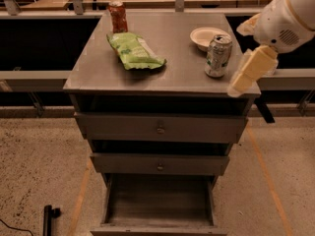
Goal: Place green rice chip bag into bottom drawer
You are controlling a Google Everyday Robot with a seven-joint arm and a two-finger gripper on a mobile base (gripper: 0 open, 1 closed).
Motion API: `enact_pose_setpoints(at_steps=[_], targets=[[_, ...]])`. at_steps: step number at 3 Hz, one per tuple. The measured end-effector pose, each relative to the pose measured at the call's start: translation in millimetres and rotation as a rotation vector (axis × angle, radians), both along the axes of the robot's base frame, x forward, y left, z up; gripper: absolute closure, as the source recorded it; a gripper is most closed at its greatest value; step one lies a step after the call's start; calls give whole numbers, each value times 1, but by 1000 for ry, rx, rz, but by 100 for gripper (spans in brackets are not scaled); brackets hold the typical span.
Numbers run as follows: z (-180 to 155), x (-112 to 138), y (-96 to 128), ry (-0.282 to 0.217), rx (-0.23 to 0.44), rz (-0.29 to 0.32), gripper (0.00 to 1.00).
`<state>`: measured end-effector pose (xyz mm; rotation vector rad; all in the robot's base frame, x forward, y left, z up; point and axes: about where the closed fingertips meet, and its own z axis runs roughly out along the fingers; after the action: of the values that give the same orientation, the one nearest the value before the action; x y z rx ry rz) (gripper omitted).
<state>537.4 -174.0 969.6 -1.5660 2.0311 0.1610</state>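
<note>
One high camera looks down at the bench front, fairly near; the hand shows at right.

This looks like a robot test lab rather than a home. A grey 3-drawer cabinet stands alone on a speckled hard floor marked with orange tape lines, backed by metal rails and dark bays. A black cable trails across the floor at lower left. The cabinet top holds staged props: a red can, a silver can, a bowl and a snack bag. The robot's gripper hangs at the cabinet's right front corner.
</note>
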Motion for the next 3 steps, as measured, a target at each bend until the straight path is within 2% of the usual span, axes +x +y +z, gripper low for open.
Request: enact_pose_setpoints(at_steps=[1, 2, 3], targets=[[-24, 50, 40, -29, 208, 73, 0], [-32, 83, 72, -78, 319, 56, 0], [-28, 94, 77, -114, 339, 37, 0]])
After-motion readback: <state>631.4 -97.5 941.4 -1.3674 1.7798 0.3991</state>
